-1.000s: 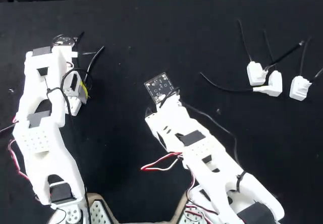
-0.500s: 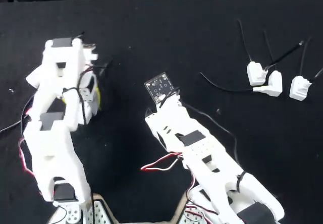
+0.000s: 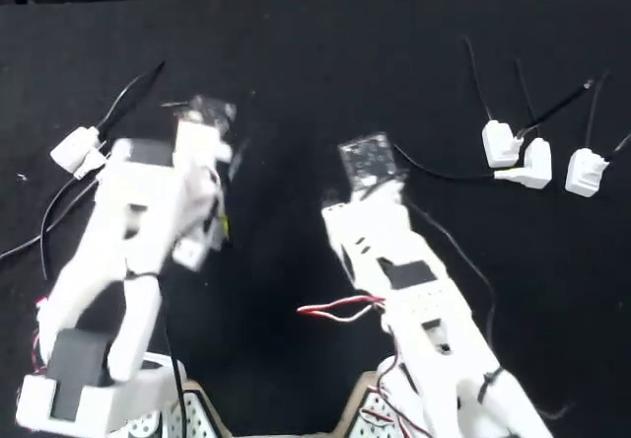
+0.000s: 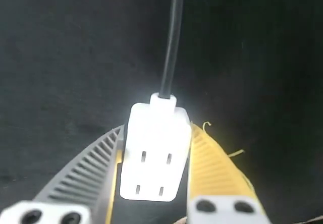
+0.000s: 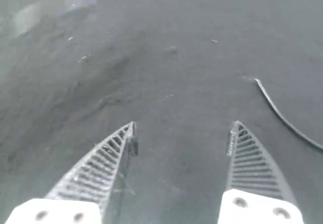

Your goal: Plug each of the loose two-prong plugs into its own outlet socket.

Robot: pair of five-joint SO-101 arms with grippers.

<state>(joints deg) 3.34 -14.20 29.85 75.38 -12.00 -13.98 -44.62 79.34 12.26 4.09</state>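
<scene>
Left end effector [image 4: 156,131] is clenched on an outlet socket [image 4: 151,158]. Right end effector [image 5: 184,125] hangs released, a black cable [image 5: 282,118] just beside it.

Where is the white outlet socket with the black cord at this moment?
In the left wrist view, the white outlet socket sits between the fingers of the left gripper, its black cord running away over the black table.

blurred left arm [image 3: 138,221], high view
</scene>
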